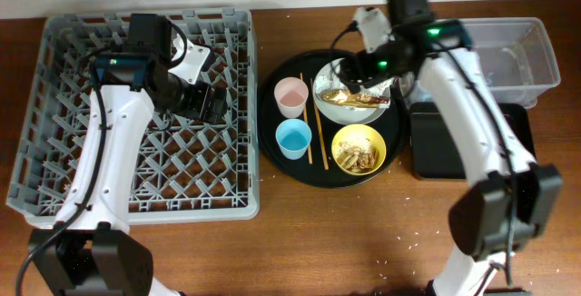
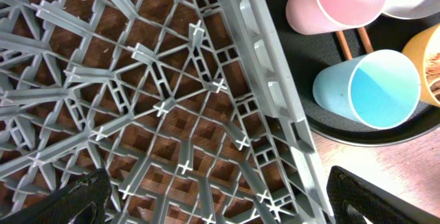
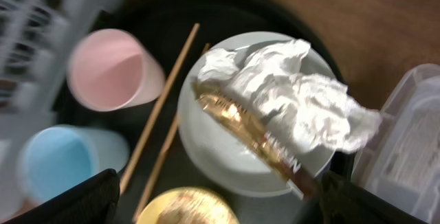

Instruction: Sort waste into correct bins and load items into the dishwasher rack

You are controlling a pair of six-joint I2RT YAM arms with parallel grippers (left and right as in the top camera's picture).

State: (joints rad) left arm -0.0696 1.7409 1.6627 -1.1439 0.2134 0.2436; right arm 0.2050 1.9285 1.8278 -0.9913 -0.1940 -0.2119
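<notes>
Counting one plate [image 3: 206,148] (two chopsticks [image 3: 161,107])

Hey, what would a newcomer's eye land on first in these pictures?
The grey dishwasher rack dominates the left. Beside it, a round black tray holds a plate heaped with white tissue and a gold wrapper, plus a pink cup, a blue cup and a yellow bowl of scraps.

overhead: straight down, far | wrists: close, downward | shared: blue cup [image 1: 293,138]

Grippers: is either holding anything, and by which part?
Neither: right gripper open above the pale round plate, left gripper open over the grey plastic rack.
</notes>
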